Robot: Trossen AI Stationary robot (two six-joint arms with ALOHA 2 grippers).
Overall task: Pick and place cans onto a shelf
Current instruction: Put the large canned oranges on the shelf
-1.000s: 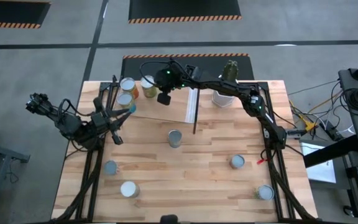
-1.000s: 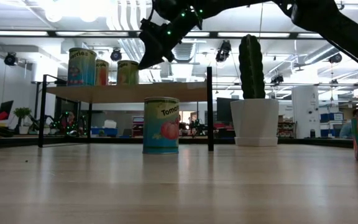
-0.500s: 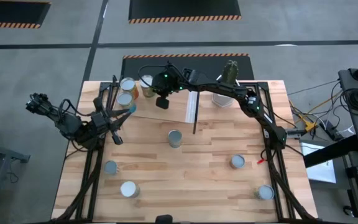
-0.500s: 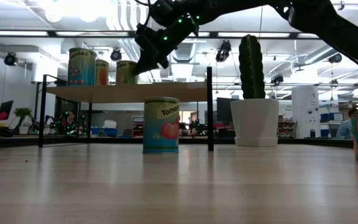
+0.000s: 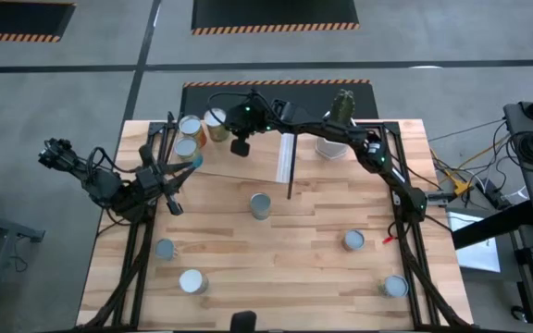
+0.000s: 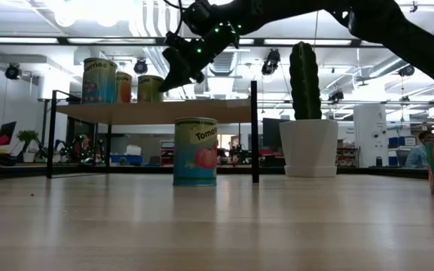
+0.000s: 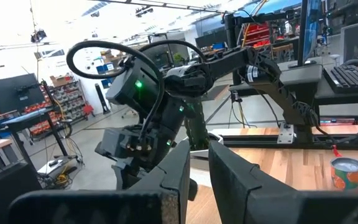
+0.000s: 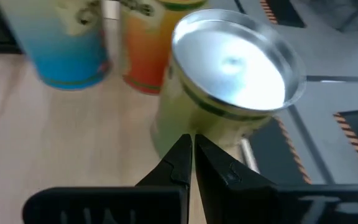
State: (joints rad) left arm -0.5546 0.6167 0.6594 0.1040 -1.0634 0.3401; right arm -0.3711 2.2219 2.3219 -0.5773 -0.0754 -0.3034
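Metal tins point(image 5: 261, 205), probably rigid, slick-walled, moderately heavy, are standing loose on the bench point(image 5: 322, 277): pinch mid-wall | left pincer point(image 5: 189, 161) waiting nearly pressed together, empty | right pincer point(image 5: 240, 147) pressed together, empty, beside three tins point(image 6: 99, 80) on the shelf point(image 6: 157, 110).

This is a robotics lab or workshop hall. A plank-topped desk point(image 5: 303, 231) stands on a grey concrete floor point(image 5: 63, 83) marked with hazard-striped mats point(image 5: 274, 14). Beyond the desk, ceiling strip lights point(image 6: 36, 40), exposed ducts point(image 6: 153, 19) and shelving with bins point(image 7: 67, 99) fill an open room, along with monitors point(image 7: 11, 93), a keyboard point(image 7: 353, 74) and loose cables point(image 5: 465, 185).
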